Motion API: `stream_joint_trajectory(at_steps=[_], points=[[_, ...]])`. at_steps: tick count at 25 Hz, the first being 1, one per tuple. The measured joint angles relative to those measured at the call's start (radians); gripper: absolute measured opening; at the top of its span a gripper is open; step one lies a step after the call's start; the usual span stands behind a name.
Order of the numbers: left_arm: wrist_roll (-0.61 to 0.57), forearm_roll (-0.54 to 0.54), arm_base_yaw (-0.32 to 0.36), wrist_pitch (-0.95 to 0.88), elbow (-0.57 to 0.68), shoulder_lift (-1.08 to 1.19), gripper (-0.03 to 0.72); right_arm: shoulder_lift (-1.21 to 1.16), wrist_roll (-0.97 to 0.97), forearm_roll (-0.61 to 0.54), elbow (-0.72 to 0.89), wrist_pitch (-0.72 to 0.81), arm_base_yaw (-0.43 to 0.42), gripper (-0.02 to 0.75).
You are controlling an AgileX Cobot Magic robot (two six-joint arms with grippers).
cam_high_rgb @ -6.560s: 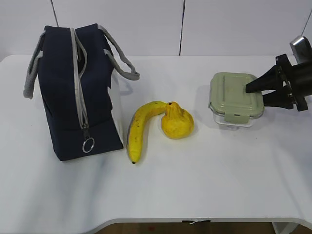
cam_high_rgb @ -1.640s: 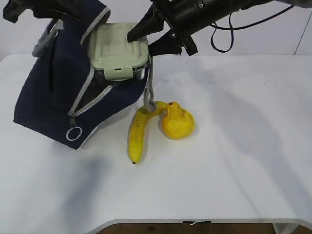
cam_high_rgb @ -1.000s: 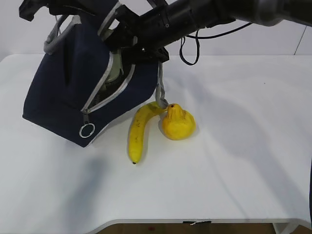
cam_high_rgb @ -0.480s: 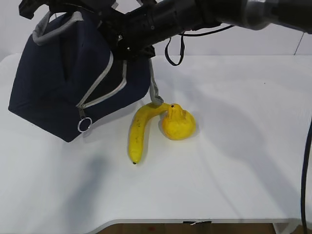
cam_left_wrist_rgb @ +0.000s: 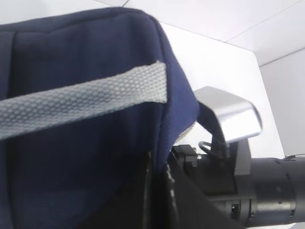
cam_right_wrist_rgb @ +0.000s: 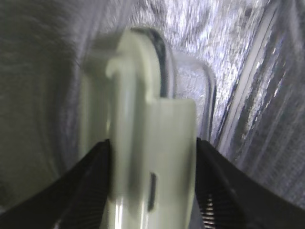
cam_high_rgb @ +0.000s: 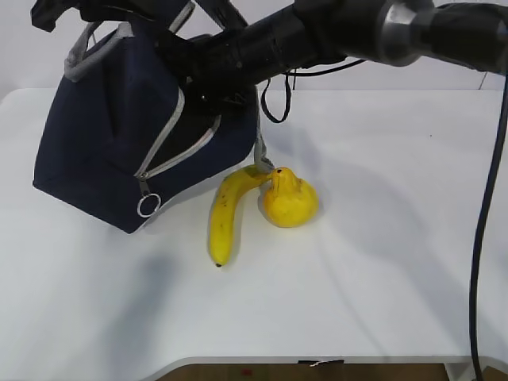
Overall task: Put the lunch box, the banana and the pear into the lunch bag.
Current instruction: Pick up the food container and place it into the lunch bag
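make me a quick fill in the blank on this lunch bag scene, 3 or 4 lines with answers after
1. The right gripper holds the lunch box inside the lunch bag, whose lining is shiny ____.
2. The banana and the pear lie on the ____ table.
3. The fruit whose top end touches the pear is the ____.
4. The ring pull hangs from the bag's grey ____.

Missing words: silver foil; white; banana; zipper
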State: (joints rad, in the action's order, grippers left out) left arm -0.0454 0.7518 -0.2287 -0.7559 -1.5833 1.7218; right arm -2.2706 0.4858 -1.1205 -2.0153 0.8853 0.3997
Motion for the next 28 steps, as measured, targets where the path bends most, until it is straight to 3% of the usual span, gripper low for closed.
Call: stream_joint_trajectory(at_steps=[19, 24, 28], points=[[-0.014, -0.043, 0.0, 0.035, 0.002, 0.032, -0.006, -0.02, 0.012, -0.045, -0.009, 0.02, 0.002, 0.425], [-0.014, -0.07, 0.015, 0.039, 0.0, 0.036, -0.006, -0.02, 0.015, -0.033, -0.022, 0.08, -0.01, 0.425], [-0.014, -0.08, 0.07, 0.016, 0.0, 0.037, -0.006, -0.014, 0.007, 0.062, -0.13, 0.22, -0.035, 0.424]])
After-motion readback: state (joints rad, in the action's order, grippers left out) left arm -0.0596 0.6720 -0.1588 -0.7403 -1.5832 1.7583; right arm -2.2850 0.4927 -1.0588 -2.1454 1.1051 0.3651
